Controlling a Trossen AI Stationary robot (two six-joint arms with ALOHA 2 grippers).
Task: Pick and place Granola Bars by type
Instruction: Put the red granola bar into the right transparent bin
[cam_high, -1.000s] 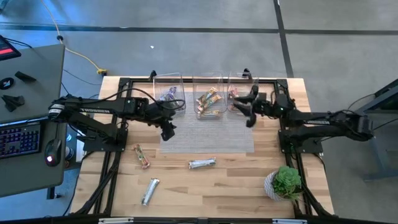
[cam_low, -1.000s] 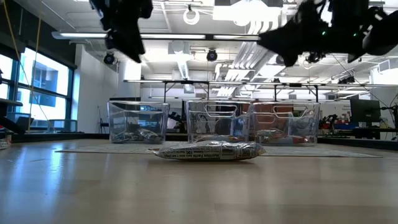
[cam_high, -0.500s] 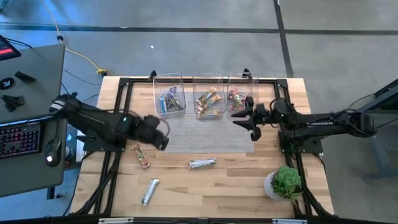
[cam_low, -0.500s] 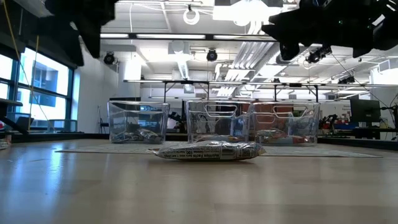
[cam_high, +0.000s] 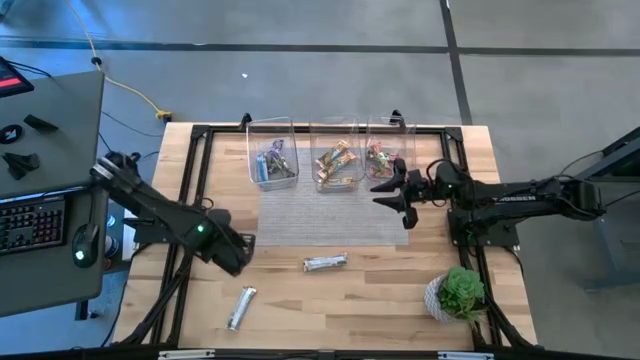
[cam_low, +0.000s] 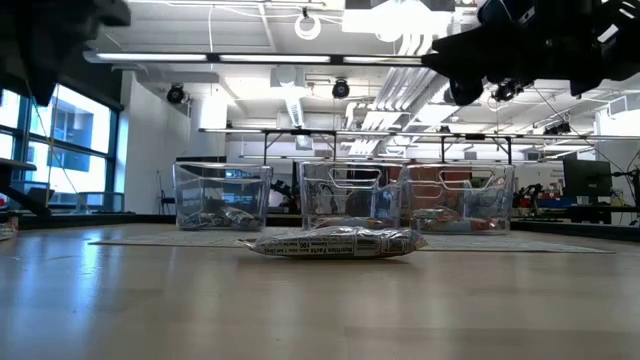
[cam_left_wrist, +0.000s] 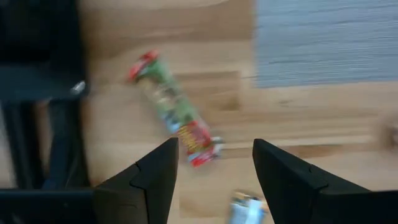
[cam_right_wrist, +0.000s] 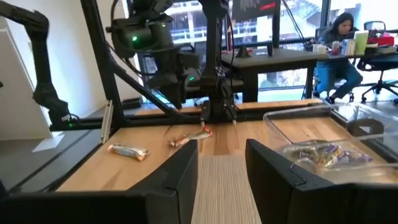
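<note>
One red-and-green granola bar (cam_left_wrist: 175, 109) lies diagonally on the wooden table (cam_left_wrist: 298, 112), beside the grey mat (cam_left_wrist: 323, 40), below my left gripper (cam_left_wrist: 214, 163), fingers spread and empty. My right gripper (cam_high: 400, 195), likewise parted, waits near the clear bins (cam_high: 338, 152).

From overhead the left gripper (cam_high: 232, 255) covers the red-orange-green bar (cam_left_wrist: 174, 109), which its wrist camera catches, smeared soft. A second bar (cam_left_wrist: 244, 210) is cut off at that picture's edge. In the bins (cam_high: 271, 127) the wrappers are too small to sort. From table height, both arms are just dark shapes cropped above.
</note>
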